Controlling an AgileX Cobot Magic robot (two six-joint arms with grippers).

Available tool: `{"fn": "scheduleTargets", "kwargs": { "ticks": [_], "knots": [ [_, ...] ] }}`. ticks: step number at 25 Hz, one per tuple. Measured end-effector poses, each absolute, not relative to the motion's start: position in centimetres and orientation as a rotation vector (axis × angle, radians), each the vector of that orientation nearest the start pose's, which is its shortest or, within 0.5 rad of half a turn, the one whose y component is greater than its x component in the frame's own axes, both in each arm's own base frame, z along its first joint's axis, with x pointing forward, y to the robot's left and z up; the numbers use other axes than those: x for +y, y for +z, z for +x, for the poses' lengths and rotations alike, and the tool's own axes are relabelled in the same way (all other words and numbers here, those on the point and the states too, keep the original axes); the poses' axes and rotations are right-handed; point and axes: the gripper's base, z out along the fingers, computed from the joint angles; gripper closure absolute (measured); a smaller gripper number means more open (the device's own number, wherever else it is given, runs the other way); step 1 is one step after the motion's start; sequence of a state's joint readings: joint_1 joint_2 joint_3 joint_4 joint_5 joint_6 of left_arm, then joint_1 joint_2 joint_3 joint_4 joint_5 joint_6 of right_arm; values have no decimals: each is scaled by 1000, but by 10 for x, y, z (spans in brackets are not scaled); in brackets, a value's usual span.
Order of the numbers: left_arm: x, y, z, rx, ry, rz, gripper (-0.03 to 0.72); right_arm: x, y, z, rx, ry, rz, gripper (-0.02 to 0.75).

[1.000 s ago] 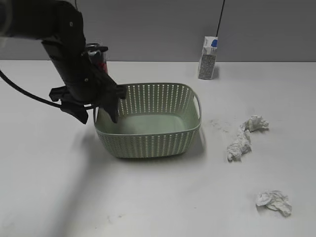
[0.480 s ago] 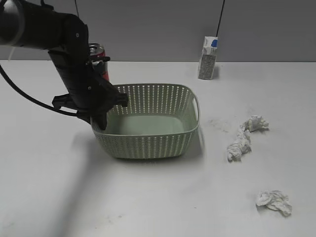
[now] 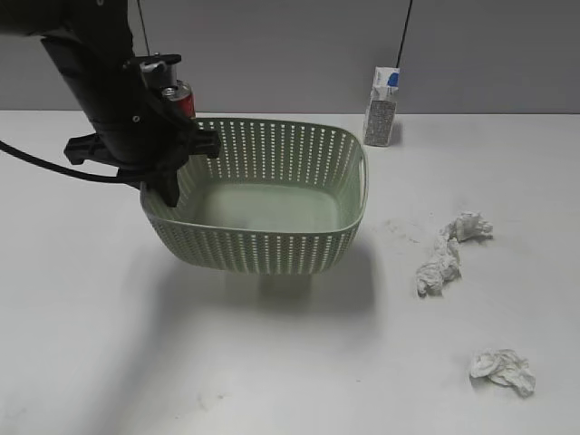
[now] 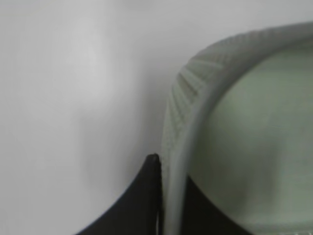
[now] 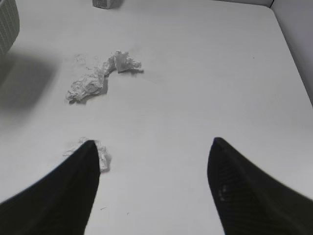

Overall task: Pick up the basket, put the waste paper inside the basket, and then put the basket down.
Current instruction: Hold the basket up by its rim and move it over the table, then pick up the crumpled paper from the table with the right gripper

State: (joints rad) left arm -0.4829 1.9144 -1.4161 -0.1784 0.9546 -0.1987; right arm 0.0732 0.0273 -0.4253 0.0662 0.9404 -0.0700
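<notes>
The white bench [image 3: 290, 362] fills the scene, and above its left half the black left arm [image 3: 100, 82] reaches down from the top corner. Right below it is the basket [image 3: 263, 245] — pale green, slotted walls, tilted and off the surface, with its shadow lying on the bench underneath. The left hand [image 3: 168, 172] is clamped on the basket's left rim; in the left wrist view the rim [image 4: 183, 147] runs up between two dark fingers [image 4: 142, 196], one outside the wall and one inside. Nothing shows inside the basket but its pale floor.

Over on the right side of the bench lies the waste paper, all of it on the surface and well apart from the basket: a long crumpled strip [image 3: 439, 267] touching or just beside a wad [image 3: 468, 226] at its upper end, and a separate wad [image 3: 503, 370] nearer the camera.

The right wrist view looks down on that same patch — the right hand [image 5: 151, 161] hangs above the bench with its two dark fingers [image 5: 63, 191] spread wide and nothing between them, and the near wad [image 5: 95, 152] is peeking out beside the left one.

At the back wall stands a white-and-blue carton [image 3: 381, 106], upright, and behind the left arm a red can [image 3: 181, 98], partly hidden.
</notes>
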Motion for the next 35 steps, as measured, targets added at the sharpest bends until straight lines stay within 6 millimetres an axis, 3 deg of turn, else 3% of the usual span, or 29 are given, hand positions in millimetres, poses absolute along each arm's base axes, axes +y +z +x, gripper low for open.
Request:
{"fn": "scheduleTargets", "kwargs": {
  "ticks": [6,11,17,25,29,35],
  "knots": [
    [-182,197,317,2982,-316,189,688,12,282,47,2134,143,-124,281],
    [-177,193,309,2980,-313,171,688,21,288,107,2301,256,-43,257],
    [-176,193,310,2968,-293,185,688,27,258,197,2502,269,40,130],
    [-175,193,311,2964,-274,199,688,40,212,307,2687,258,50,136],
    [-175,193,311,2964,-274,199,688,61,192,345,2724,259,-42,141],
    [-175,193,311,2964,-273,200,688,74,157,375,2818,189,-80,144]
  ]
}}
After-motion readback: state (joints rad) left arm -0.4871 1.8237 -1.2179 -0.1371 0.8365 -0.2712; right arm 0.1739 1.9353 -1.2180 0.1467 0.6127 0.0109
